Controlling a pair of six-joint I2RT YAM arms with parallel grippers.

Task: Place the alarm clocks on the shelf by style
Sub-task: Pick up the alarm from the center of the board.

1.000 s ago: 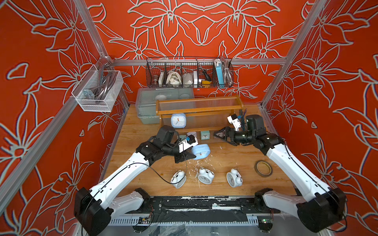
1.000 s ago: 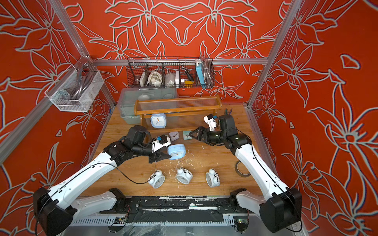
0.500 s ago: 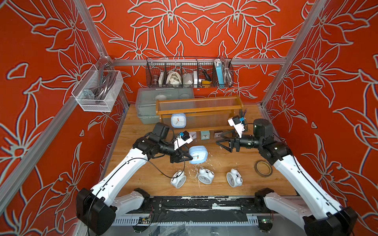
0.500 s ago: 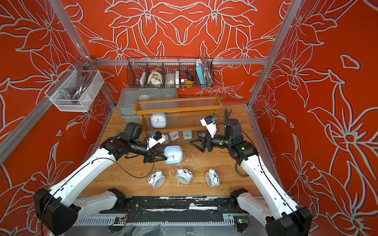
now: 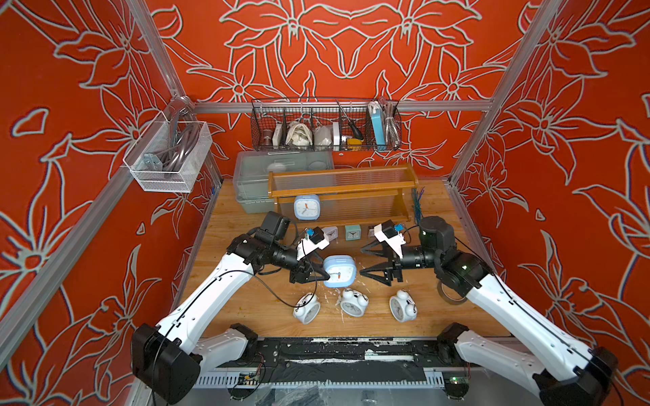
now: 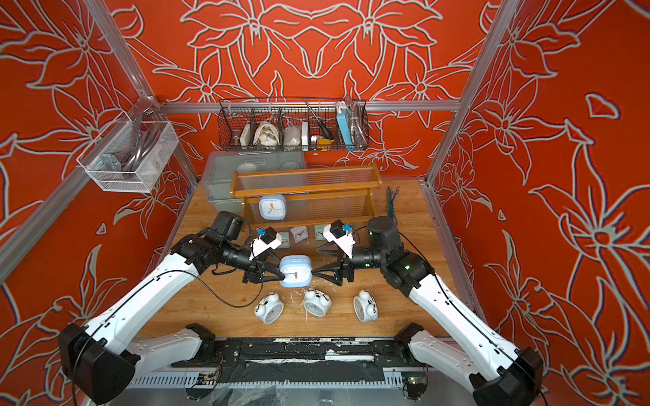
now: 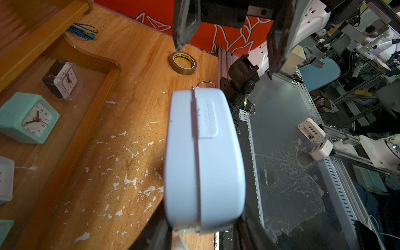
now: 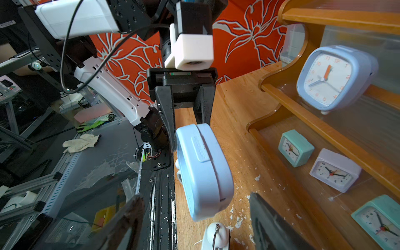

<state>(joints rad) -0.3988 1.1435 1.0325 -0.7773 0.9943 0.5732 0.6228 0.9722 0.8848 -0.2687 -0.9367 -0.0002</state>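
Two end effectors meet over the middle of the counter (image 5: 246,298). My left end effector (image 5: 324,273) is clamped on a light-blue square clock (image 5: 339,271), pinching its front and back near one edge and holding it clear of the wood. My right end effector (image 5: 360,263) faces it with jaws spread wide and empty, tips just at the clock's free edge. A matching blue clock (image 5: 307,207) stands on the middle tier of the shelf (image 5: 337,192), small cube clocks (image 5: 352,232) sit on the bottom tier, and three white bell clocks (image 5: 353,302) lie on the counter nearer my base. I judge the blue case to be light, rigid, smooth plastic with rounded corners, so it could slip or swivel in a shallow pinch. My right side should close on front and back across the free edge, deep enough to bear on the flat part and clear of the raised bar on top.
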